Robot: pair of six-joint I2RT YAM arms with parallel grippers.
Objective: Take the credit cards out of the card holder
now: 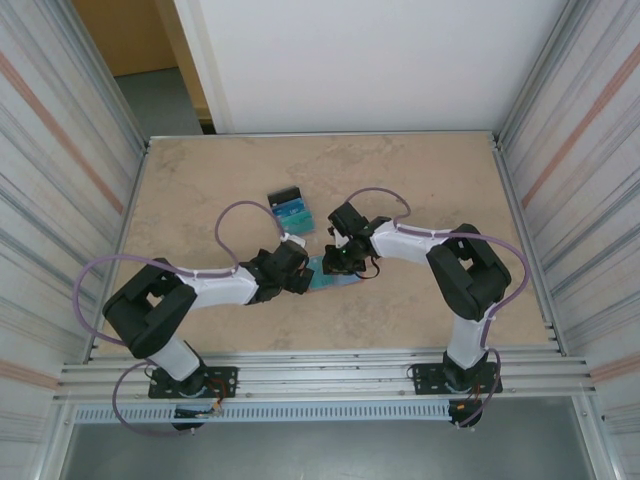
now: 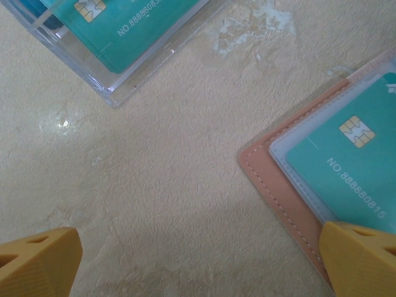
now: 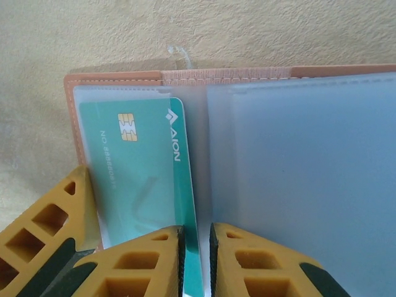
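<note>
The salmon-pink card holder (image 3: 111,77) lies open on the table, its blue-grey sleeves facing up. A teal credit card (image 3: 136,179) sits in its left pocket, right edge lifted. My right gripper (image 3: 197,260) is part open at that edge, with a clear gap left beside the right pad. In the left wrist view the same card (image 2: 346,154) shows inside the holder (image 2: 278,185). My left gripper (image 2: 198,266) is open wide, and its right fingertip (image 2: 362,260) rests on the holder's corner. From above, both grippers (image 1: 297,268) (image 1: 340,258) meet over the holder (image 1: 345,281).
A clear plastic tray (image 2: 105,77) holding a teal card (image 2: 136,18) and a blue one (image 1: 292,212) sits just beyond the holder, seen from above behind the grippers. Metal walls fence the table on the left and right.
</note>
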